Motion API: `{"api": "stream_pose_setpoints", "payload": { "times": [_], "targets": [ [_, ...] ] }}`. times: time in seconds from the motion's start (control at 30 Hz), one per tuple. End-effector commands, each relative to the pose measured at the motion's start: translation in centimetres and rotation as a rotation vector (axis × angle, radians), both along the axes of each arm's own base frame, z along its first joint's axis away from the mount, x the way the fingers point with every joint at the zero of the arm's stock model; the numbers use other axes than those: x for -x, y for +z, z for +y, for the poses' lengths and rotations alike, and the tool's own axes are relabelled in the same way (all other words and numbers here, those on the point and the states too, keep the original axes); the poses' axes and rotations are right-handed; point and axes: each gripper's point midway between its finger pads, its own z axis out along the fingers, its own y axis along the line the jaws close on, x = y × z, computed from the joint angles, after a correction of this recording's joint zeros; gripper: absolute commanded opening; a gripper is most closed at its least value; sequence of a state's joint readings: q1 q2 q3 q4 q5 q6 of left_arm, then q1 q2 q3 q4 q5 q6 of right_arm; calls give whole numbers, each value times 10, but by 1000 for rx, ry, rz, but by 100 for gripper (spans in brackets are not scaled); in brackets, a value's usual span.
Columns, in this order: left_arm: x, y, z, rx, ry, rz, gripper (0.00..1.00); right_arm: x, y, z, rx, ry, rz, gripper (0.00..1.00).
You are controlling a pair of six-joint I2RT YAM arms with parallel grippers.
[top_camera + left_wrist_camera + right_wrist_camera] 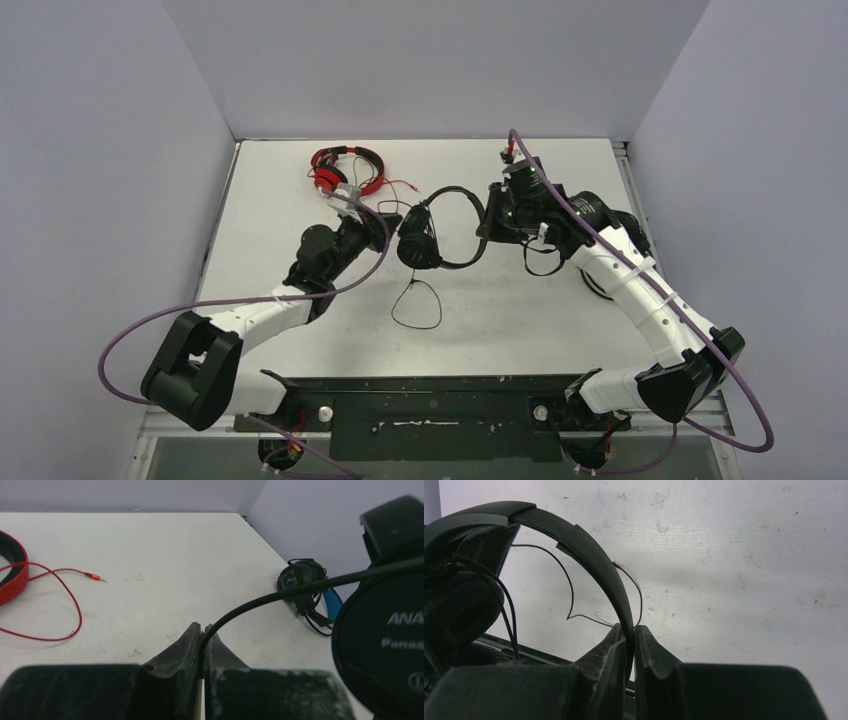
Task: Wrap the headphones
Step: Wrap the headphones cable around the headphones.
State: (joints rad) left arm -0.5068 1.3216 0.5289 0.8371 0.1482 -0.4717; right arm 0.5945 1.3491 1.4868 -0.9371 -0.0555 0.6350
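Pinching item: left gripper point(202, 636), fingers pressed together on a thin black cable point(280, 593) that runs up and right to the earcup point(385, 645) of the black headphones point(440, 235); the cup bears white lettering, partly cut off.

Right gripper point(633, 632): fingers clamped narrow on the headband point(574, 535) of the same set, with a padded cup at the left of its view.

Black headphones: held between the two grippers over the middle of the white table point(520, 320), slack cable looping toward the near edge.

Red headphones point(345, 170): far side of the table, behind the left gripper; red cord point(60, 605) trailing loose, plug point(95, 576) lying flat.

Blue-banded headphones point(305, 587): at the right side, cable bundled around them.
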Motion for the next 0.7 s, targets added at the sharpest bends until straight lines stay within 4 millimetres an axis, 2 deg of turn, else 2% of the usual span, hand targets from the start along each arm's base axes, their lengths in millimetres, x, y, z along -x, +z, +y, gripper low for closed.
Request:
{"api": "stream_pose_setpoints", "payload": {
  "times": [0.0, 0.07, 0.17, 0.33, 0.4, 0.47, 0.57, 0.67],
  "targets": [
    [-18, 48, -6, -34, -32, -97, 0, 8, 24, 6, -60, 58, -68, 0],
    [-30, 49, -10, -48, -37, -76, 0, 13, 22, 9, -60, 79, -65, 0],
    [-41, 41, -17, -43, -65, -28, 0, 22, 29, 16, -89, 123, -79, 0],
    [-44, 15, -36, -13, -153, 58, 0, 28, 66, 33, -237, 173, -142, 0],
    [-40, 18, -41, 30, -185, 59, 0, 28, 78, 39, -285, 189, -160, 0],
    [-34, 30, -44, 88, -210, 35, 0, 28, 86, 44, -318, 196, -163, 0],
    [-28, 44, -45, 134, -231, 18, 0, 28, 90, 49, -347, 201, -153, 0],
    [-21, 52, -45, 172, -250, 10, 9, 26, 100, 52, -417, 193, -162, 0]
  ]
}}
